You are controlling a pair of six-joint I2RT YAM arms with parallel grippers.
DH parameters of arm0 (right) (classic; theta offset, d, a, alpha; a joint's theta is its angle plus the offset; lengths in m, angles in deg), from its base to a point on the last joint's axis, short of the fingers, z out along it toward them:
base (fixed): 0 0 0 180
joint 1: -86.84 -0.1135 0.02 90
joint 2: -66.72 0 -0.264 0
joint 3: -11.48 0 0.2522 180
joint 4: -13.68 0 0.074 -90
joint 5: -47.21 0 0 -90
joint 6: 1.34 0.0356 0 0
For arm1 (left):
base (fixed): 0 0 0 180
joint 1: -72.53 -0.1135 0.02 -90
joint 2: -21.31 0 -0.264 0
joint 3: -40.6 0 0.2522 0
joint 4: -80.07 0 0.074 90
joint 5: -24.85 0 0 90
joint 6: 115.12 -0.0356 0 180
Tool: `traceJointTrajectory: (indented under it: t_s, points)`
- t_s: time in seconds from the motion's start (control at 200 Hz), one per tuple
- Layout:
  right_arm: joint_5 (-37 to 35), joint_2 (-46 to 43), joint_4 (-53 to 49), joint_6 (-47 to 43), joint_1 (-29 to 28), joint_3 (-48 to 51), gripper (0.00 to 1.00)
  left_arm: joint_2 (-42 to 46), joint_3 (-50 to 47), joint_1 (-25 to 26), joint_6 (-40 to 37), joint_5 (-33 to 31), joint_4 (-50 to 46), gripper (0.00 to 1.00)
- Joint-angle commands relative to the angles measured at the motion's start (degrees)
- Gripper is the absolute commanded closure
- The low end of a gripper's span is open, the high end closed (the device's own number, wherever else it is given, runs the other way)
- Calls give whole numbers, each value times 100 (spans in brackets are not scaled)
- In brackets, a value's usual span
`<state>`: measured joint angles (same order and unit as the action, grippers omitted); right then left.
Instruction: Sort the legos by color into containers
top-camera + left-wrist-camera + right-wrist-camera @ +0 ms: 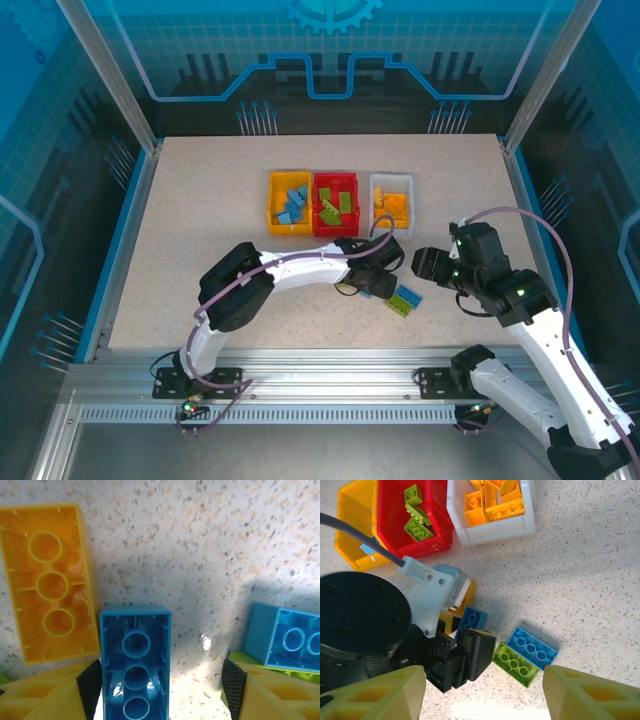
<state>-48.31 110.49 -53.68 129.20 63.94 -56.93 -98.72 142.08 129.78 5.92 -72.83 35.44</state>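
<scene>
Legos mostly sit sorted, blue in the yellow bin (270, 200), green in the red bin (335, 176), orange in the white bin (392, 178). A few lie loose at lower centre of the top view, where the left gripper (162, 681) stands spread around a blue brick (135, 650). The pick looks just begun: it must clamp, lift and carry to the yellow bin, while the right gripper (482, 692) hangs spread, empty. The brick's lower end is cut off, and I cannot tell whether the left pad (90, 682) touches it.

Robot lab — aluminium-framed enclosure (110, 80)
</scene>
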Motion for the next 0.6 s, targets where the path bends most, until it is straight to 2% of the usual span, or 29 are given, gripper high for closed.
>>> traceJointTrajectory:
  t_s: [0.0, 0.115, 0.22, 0.385, 0.595]
  points:
    - [16, -41, -118, 60, -40, -177, 35, -269, 211, 147, -152, -315, -475, 32]
    - [36, -77, -81, 91, -25, -203, 35, -396, 316, 232, -101, -707, -623, 36]
    - [42, -88, -98, 95, -16, -239, 35, -369, 278, 268, -81, -865, -545, 50]
    - [31, -108, -109, 51, -13, -237, 35, -67, 144, 364, -90, -1120, -403, 62]
    - [203, -44, 47, -52, 4, -131, 35, 576, -61, 335, 112, -1270, -405, 68]
